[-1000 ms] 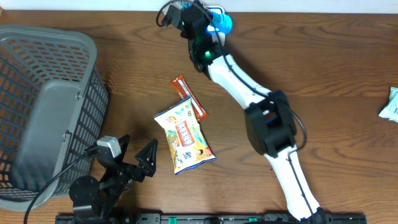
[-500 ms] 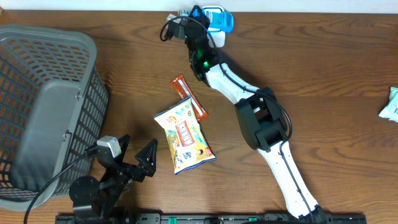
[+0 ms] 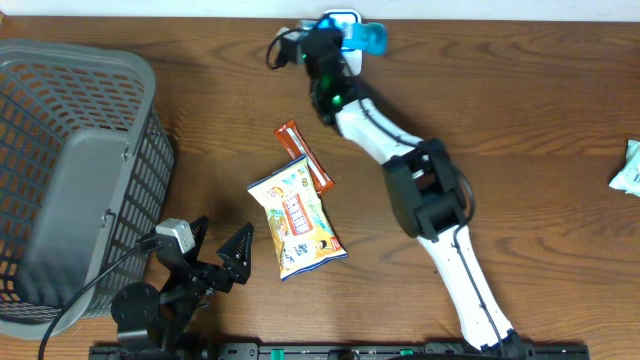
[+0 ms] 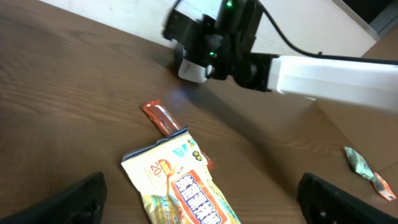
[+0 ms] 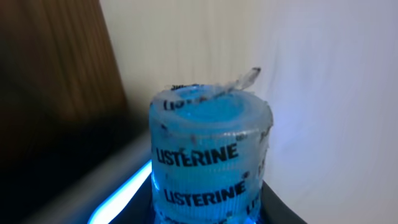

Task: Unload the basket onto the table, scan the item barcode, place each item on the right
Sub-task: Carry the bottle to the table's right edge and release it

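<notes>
1. Your right gripper (image 3: 338,42) is at the far edge of the desk (image 3: 520,120), closed narrowly on the blue mouthwash bottle (image 3: 364,38). The fingers themselves are hard to make out from overhead, but the right wrist view shows them dark on both sides of the bottle.
2. The bottle, the item to scan, is just beside the white scanner (image 3: 342,16) at that far edge. You cannot tell whether they touch.
3. In the right wrist view the bottle's cap fills the lower centre, its brand lettering readable. A blue glow shows at its lower left, with a pale wall (image 5: 323,93) behind. No barcode shows.
4. Your left gripper (image 3: 225,232) is near the desk's near edge, fingers spread wide and holding nothing.
5. A snack bag (image 3: 297,222) lies just beside it, mid-desk. A red bar (image 3: 303,155) is tucked partly under the bag's far end.
6. Both lie between the two grippers, well apart from the bottle.
7. A grey basket (image 3: 140,70) fills the left edge, and a small packet (image 3: 628,165) is cut off at the right edge.
</notes>
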### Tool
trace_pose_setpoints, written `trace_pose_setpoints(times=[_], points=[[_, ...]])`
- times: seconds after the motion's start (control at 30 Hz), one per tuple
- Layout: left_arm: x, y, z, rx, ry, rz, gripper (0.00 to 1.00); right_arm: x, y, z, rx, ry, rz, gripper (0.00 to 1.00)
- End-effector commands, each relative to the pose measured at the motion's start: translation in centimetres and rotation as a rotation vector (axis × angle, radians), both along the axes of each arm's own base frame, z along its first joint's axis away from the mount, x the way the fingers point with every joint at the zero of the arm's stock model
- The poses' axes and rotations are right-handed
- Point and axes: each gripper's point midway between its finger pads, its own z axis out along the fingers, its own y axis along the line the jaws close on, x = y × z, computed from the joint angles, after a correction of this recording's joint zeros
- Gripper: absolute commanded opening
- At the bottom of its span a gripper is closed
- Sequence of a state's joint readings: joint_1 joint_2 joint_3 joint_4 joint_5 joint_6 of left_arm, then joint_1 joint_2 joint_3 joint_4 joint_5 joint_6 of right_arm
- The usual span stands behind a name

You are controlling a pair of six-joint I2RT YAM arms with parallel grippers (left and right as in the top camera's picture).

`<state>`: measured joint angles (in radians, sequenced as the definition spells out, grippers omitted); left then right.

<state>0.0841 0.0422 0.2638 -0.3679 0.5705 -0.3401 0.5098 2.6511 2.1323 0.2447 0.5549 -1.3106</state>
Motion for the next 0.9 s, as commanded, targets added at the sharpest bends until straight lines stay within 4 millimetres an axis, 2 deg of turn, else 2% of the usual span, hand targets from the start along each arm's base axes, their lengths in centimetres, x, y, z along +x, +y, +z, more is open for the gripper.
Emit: trace_pose_setpoints(times=[0.0,0.03,0.13,0.2,0.23,0.4,0.57,0.7,0.73,0.87], points=[[0.0,0.0,0.1,0.001,-0.008,-0.003,0.98,1.0,-10.0,11.4,0.119,-0.148,-0.267,0.12],[0.0,0.0,0.1,0.001,-0.007,-0.003,0.98,0.9,-13.3,11.6,0.125,-0.124,-0.346,0.11],[0.0,0.0,0.1,0.001,-0.007,-0.002,0.98,0.3,-20.0,10.8,0.143,-0.062,-0.513,0.10],[0.0,0.0,0.1,0.001,-0.007,-0.003,0.98,-0.3,-24.1,9.3,0.146,-0.004,-0.605,0.10],[0.0,0.0,0.1,0.001,-0.007,-0.003,0.98,-0.9,-26.8,7.9,0.150,0.044,-0.663,0.11],[0.0,0.0,0.1,0.001,-0.007,-0.003,0.98,-4.6,-36.1,2.3,0.245,0.251,-0.851,0.12],[0.0,0.0,0.1,0.001,-0.007,-0.003,0.98,-8.4,-45.3,0.1,0.330,0.282,-1.066,0.09],[0.0,0.0,0.1,0.001,-0.007,-0.003,0.98,-11.3,-50.8,-1.2,0.450,0.289,-1.191,0.11],[0.0,0.0,0.1,0.001,-0.007,-0.003,0.98,-12.2,-52.4,-1.7,0.503,0.292,-1.226,0.15],[0.0,0.0,0.1,0.001,-0.008,-0.003,0.98,-14.2,-55.4,-2.8,0.637,0.291,-1.298,0.15]])
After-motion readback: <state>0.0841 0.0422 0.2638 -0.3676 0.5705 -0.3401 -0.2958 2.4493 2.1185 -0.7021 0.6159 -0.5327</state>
